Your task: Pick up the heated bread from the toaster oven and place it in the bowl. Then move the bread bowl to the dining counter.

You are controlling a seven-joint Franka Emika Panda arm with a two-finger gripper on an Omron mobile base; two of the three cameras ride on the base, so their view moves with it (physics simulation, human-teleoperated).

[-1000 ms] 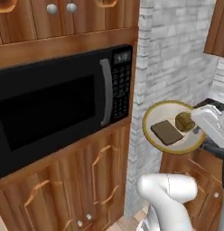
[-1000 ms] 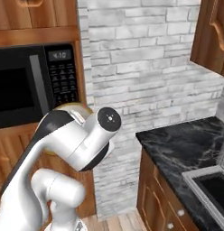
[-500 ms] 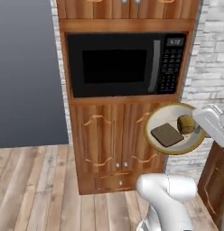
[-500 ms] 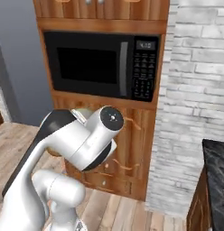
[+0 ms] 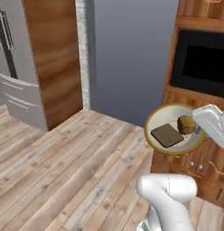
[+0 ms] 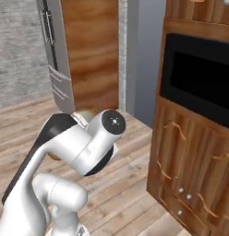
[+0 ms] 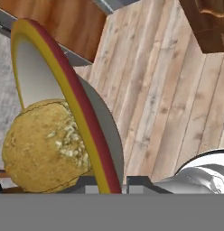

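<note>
Two pieces of food ride in the bowl [image 5: 173, 147], which the gripper [image 7: 123, 182] carries in the air above the wooden floor [image 5: 64, 167].

In the hand view the jaws are pinched tight on the bowl's yellow-and-red rim, one fingertip on each side of it, with the heated bread [image 7: 44, 145] lying inside, right against that rim. From the left base view the bowl is tilted toward the camera in front of the wooden cabinet [image 5: 208, 167], under the black microwave [image 5: 202, 63]; the bread [image 5: 186, 125] rests just beside a flat dark brown square piece [image 5: 167, 135]. A grey refrigerator [image 5: 16, 67] stands well apart at the far left.
</note>
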